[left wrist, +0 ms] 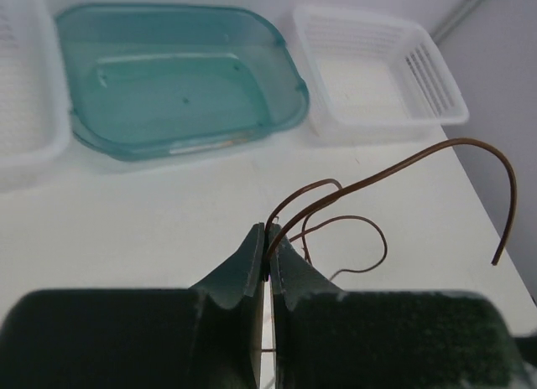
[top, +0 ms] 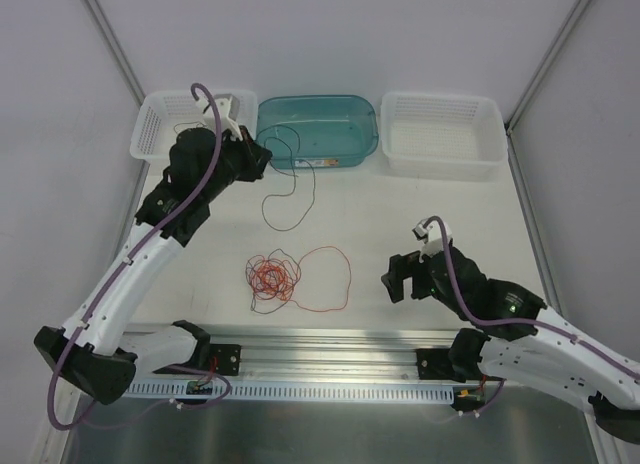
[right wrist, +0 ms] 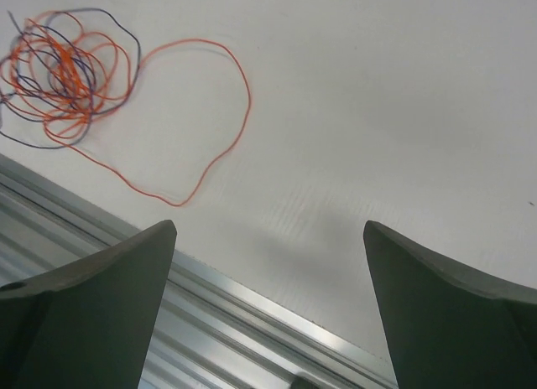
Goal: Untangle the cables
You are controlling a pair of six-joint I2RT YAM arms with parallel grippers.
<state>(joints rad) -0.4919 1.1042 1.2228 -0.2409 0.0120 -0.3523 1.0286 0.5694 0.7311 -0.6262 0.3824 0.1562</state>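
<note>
Tangle (top: 272,276): orange and dark cables knotted on the table (top: 440,214), between the two arms, near the rail (top: 330,346).
Orange loop (top: 335,279): one strand trailing from the tangle toward the right arm.
Dark strand (top: 290,199): apart from the tangle, hanging from the left gripper (top: 262,156) and curling on the table in front of the teal bin (top: 368,134).
Left gripper: the top view shows its fingers closed; the left wrist view shows them (left wrist: 252,259) clenched on the dark strand (left wrist: 394,167), whose free end arcs out in the air.
Right gripper (top: 405,276): beside the orange loop; the right wrist view shows its fingers (right wrist: 126,272) spread wide, holding nothing, above the table edge.
Right wrist only: dark wires read bluish within the tangle (right wrist: 63,70).
</note>
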